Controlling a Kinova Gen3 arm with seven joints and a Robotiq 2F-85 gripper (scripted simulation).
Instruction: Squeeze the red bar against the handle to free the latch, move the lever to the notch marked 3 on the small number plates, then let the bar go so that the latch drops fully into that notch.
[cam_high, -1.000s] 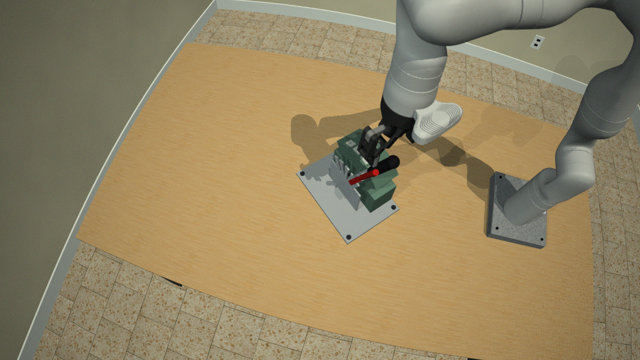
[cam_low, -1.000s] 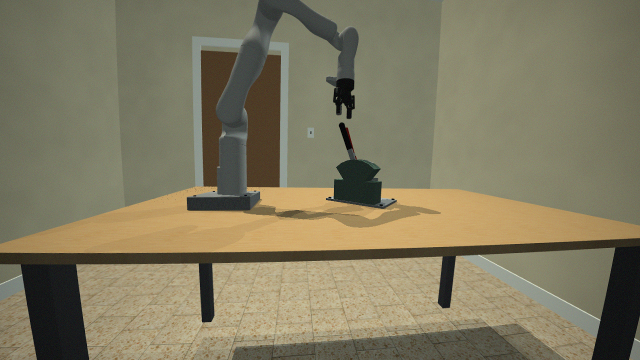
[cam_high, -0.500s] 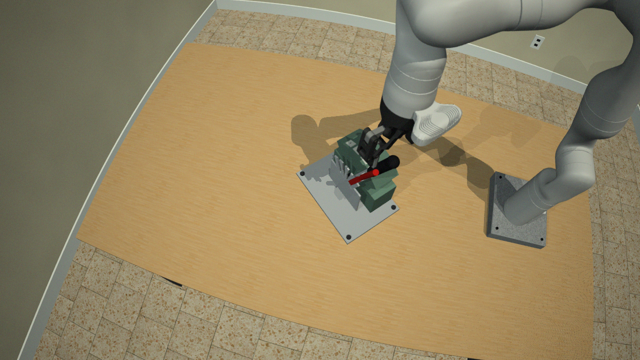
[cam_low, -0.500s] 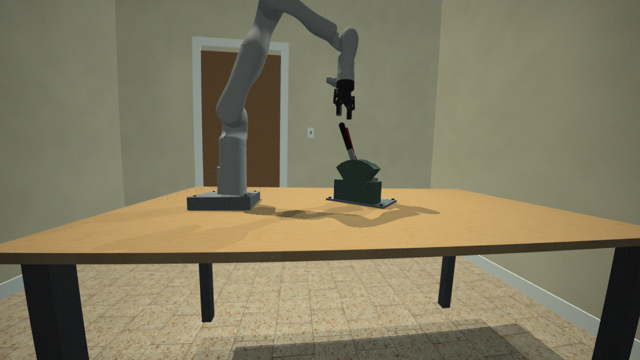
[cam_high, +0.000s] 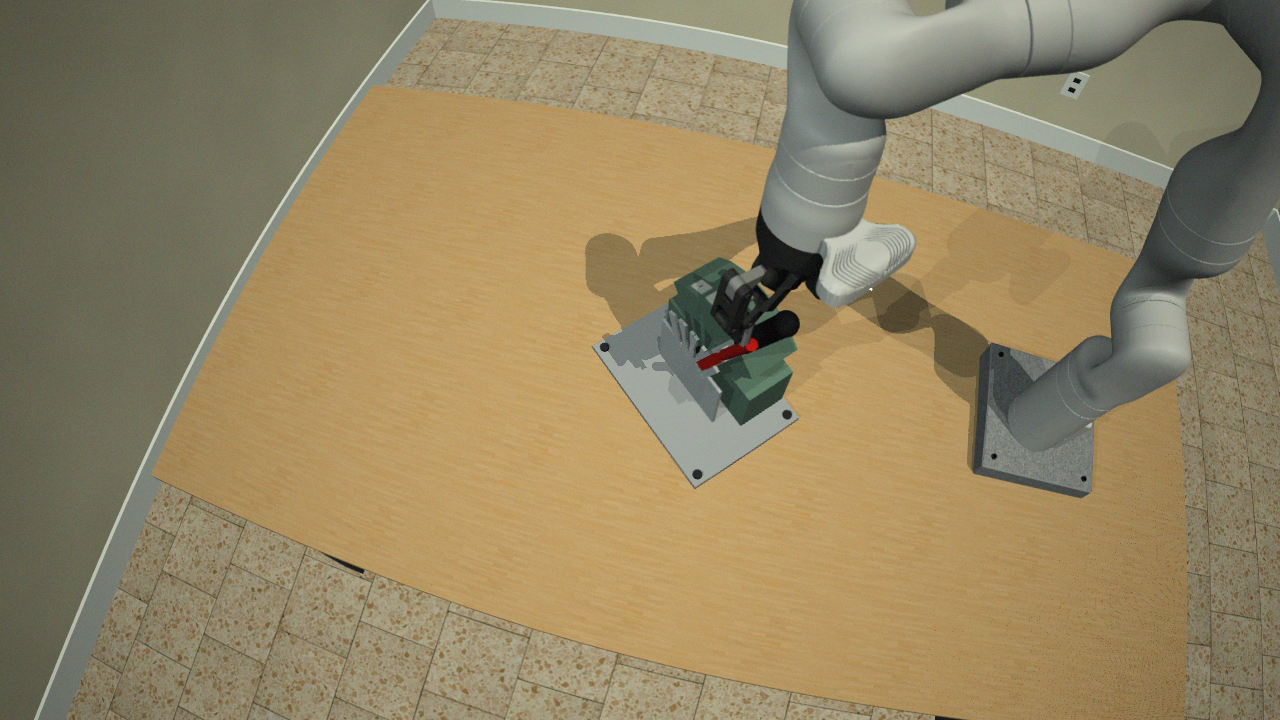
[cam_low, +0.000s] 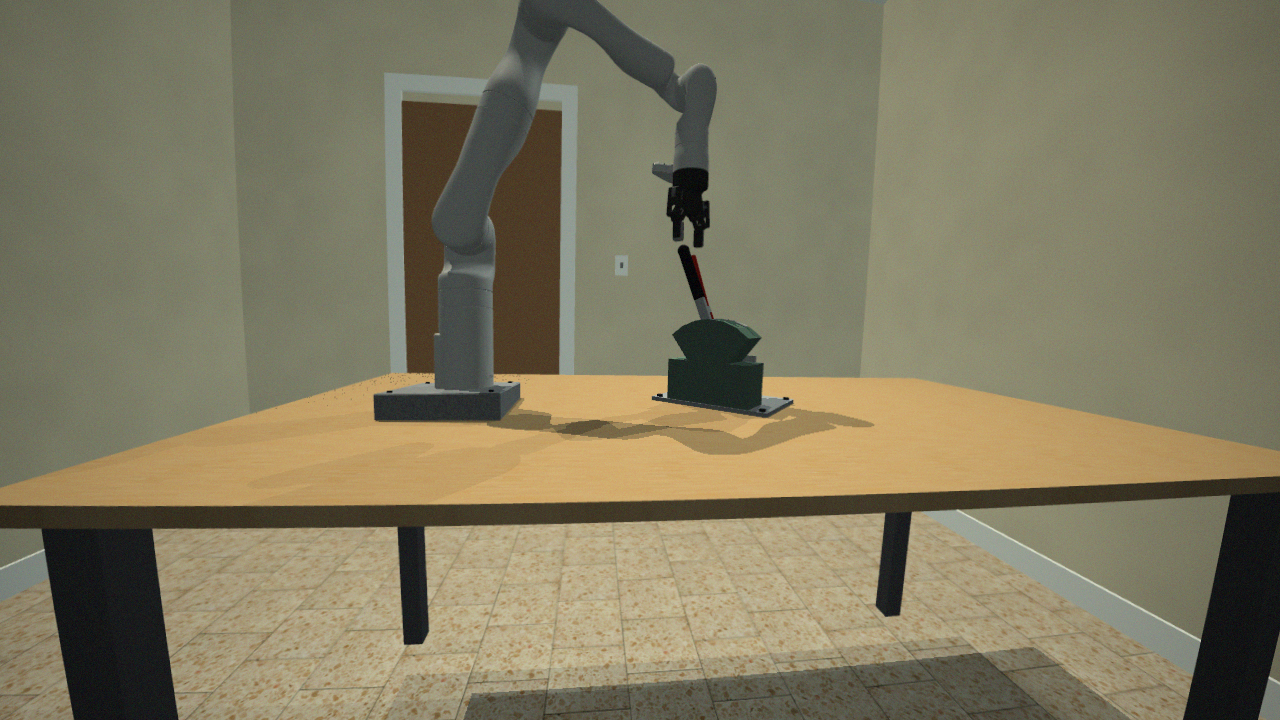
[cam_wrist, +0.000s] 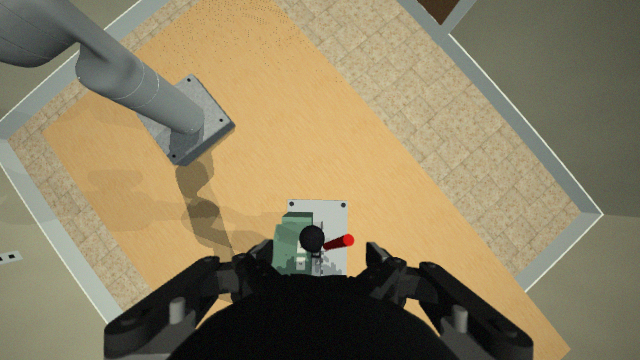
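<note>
Below your black end effector (cam_low: 689, 223) you see a red bar (cam_high: 726, 354), black handle (cam_high: 776, 325), dark green housing (cam_low: 716, 371), and wood-grain table (cam_high: 447, 358).

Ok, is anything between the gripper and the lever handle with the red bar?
Nothing visible. The open gripper hangs just above the black handle with the red bar alongside; only air shows between them.

Pale grey, rounded tubular arm (cam_low: 465, 214) with thin seam rings; ribbed off-white wrist housing (cam_high: 866, 257); black linkage fingers with grey pins; dark grey square base plate (cam_high: 1074, 479) with corner screws.
</note>
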